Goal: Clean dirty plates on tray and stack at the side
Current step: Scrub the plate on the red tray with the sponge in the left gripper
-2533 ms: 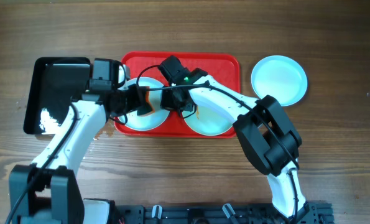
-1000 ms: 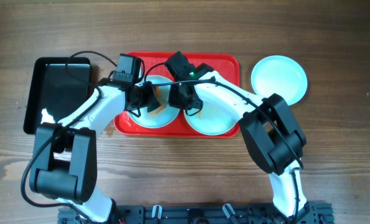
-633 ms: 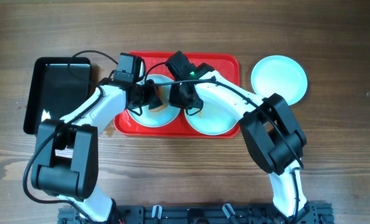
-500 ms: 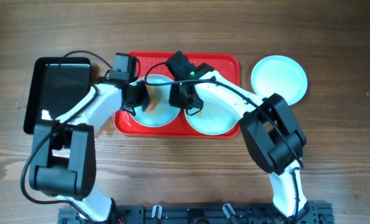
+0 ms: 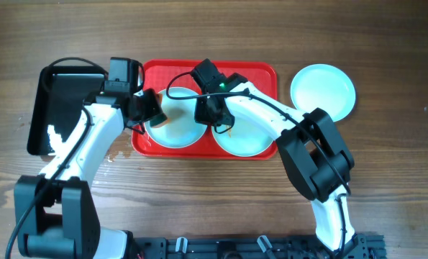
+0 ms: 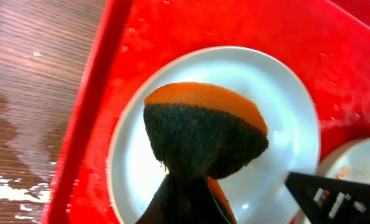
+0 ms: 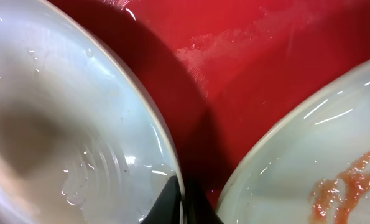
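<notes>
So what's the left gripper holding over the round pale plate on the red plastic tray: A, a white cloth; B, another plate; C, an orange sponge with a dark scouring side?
C: the left gripper is shut on an orange sponge with a dark scouring side, over the pale plate on the red tray.

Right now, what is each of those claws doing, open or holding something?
Left gripper: shut on the sponge.
Right gripper: shut on the rim of the left plate.
</notes>
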{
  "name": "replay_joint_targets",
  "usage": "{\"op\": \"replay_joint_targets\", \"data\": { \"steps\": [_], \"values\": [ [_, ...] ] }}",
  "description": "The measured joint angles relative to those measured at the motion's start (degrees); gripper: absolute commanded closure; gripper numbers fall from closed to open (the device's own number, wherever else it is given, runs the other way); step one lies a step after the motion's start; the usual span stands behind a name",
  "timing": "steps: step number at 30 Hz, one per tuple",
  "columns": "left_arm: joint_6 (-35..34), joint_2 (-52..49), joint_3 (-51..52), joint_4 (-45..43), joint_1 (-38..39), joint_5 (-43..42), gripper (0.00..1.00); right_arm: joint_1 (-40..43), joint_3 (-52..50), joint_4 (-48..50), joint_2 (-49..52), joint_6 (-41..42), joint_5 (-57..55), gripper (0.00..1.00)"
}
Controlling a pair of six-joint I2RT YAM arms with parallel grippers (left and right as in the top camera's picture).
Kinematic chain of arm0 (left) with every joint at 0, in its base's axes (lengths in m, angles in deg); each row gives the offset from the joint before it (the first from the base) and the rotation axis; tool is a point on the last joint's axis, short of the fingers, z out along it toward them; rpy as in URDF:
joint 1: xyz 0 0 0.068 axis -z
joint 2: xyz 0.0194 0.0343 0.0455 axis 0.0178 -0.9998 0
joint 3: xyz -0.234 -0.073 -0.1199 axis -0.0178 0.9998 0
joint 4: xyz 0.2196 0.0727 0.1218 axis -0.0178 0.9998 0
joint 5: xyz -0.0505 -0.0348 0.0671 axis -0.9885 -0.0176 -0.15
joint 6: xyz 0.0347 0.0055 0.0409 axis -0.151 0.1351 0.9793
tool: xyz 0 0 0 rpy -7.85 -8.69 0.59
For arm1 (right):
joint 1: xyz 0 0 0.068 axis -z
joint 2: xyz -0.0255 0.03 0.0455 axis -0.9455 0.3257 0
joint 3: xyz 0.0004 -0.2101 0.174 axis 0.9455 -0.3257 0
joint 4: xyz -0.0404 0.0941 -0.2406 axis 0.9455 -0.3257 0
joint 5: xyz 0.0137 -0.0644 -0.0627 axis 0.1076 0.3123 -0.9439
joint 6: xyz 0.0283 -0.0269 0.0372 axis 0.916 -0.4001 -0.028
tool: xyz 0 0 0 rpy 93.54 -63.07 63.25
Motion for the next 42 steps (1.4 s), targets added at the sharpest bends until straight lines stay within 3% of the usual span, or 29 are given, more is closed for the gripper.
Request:
{"op": "replay_joint_targets", "data": {
  "steps": [13,21,27,33,42],
  "values": [
    [-5.6,-10.2,0.0,-7.9,7.6,-6.0,0.96,0.3,0.0,0.2,0.0,0.0,0.9,0.96],
    [-5.8,-10.1,-0.7,5.2,5.3,14.4,0.96,0.3,0.0,0.2,0.0,-0.2,1.0,0.96],
    [-5.8,-10.1,-2.8,5.1,5.1,18.2,0.96,0.0,0.0,1.0,0.1,-0.2,2.0,0.96],
    [-7.8,-9.9,-4.6,-4.9,8.4,5.0,0.96,-0.1,-0.1,1.1,0.1,-0.2,1.9,0.96],
    [-9.7,-15.1,-5.3,-6.6,9.3,0.7,0.96,-0.1,-0.1,1.1,0.1,-0.2,2.0,0.96]
  ]
}}
